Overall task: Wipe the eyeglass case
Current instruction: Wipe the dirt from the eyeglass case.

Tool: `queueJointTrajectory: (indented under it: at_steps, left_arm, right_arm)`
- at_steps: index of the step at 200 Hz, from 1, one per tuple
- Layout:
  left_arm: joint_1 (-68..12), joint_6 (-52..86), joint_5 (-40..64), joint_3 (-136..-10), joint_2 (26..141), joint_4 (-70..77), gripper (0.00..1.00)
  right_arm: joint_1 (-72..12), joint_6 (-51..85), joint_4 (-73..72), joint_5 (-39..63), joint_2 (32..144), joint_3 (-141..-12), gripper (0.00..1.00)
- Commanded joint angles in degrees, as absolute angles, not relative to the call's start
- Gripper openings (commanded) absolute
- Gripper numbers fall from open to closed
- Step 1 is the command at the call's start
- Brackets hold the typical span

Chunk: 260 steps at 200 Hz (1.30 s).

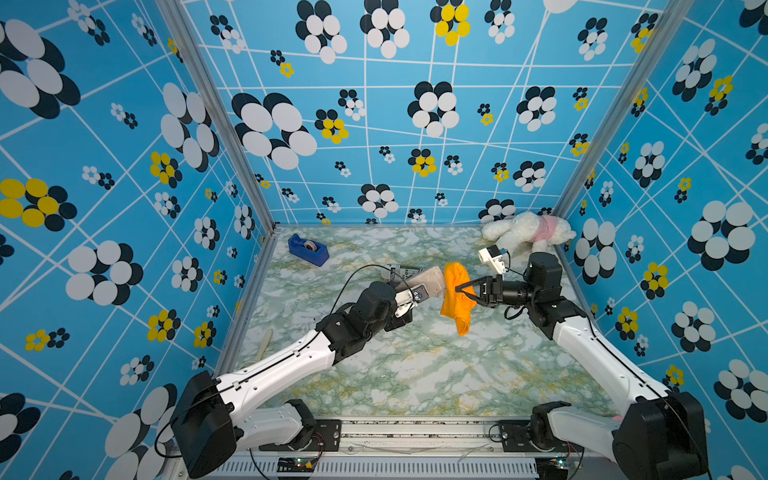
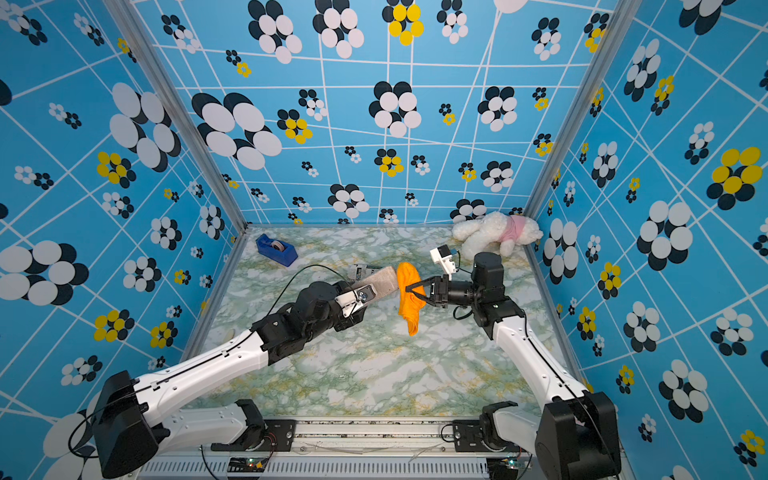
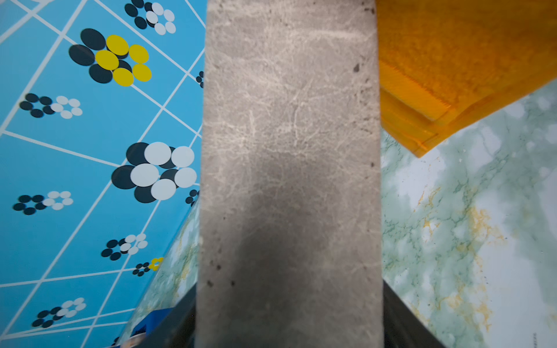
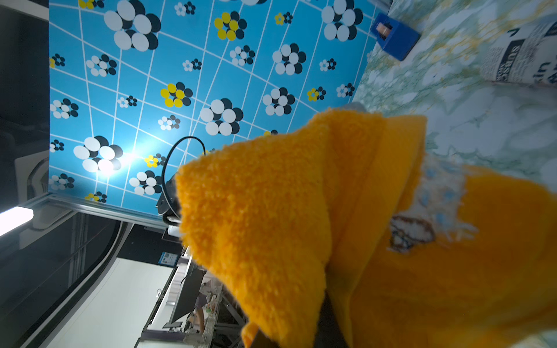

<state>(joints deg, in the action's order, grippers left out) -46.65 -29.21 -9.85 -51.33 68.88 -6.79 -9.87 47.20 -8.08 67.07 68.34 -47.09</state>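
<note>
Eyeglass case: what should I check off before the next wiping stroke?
1. Grip of left pincer on eyeglass case: ok.
2. Grip of shut right pincer on orange cloth: ok.
3. Cloth lined up at the case's far end: ok.
4. Cloth actually pressing on the case: cannot tell.
5. Blue tape dispenser and plush toy apart from case and cloth: ok.
</note>
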Motion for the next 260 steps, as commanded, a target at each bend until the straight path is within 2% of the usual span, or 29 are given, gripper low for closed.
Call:
queueJointTrajectory:
  at_steps: [1, 28, 70, 92, 143, 179, 226, 260]
  left_arm:
    - [-43.41, -17.96, -0.71, -55.7, 66.55, -9.73, 0.08]
    - [-42.0, -10.4, 8.96, -57.18, 67.25, -11.58, 0.08]
    - [-36.55, 3.82, 28.03, -58.63, 69.33, -5.79, 0.07]
    - [-34.37, 9.71, 33.74, -57.96, 70.58, -1.17, 0.06]
    - [-33.31, 9.35, 31.71, -57.31, 71.02, -3.11, 0.06]
    - [-33.33, 9.84, 34.09, -56.25, 71.95, -2.26, 0.05]
    - [-33.31, 8.99, 36.2, -54.71, 69.66, -4.11, 0.05]
    - [-32.83, 10.03, 37.75, -53.36, 68.53, -2.29, 0.05]
  right_arm:
    - [-9.05, 48.23, -12.34, 64.26, 68.87, -47.59, 0.0]
    - [-9.61, 62.09, -32.96, 65.32, 73.03, -42.06, 0.0]
    - [-13.2, 92.26, -80.1, 62.55, 86.17, -38.34, 0.0]
    - [-17.05, 91.0, -80.6, 62.0, 88.72, -40.92, 0.0]
    - [-19.2, 93.87, -80.51, 60.95, 86.04, -47.91, 0.0]
    - [-18.86, 95.97, -80.57, 61.34, 84.19, -52.58, 0.0]
    - [-14.15, 96.75, -80.54, 64.01, 86.57, -54.62, 0.0]
    - [-14.39, 97.57, -80.52, 65.57, 88.68, -56.01, 0.0]
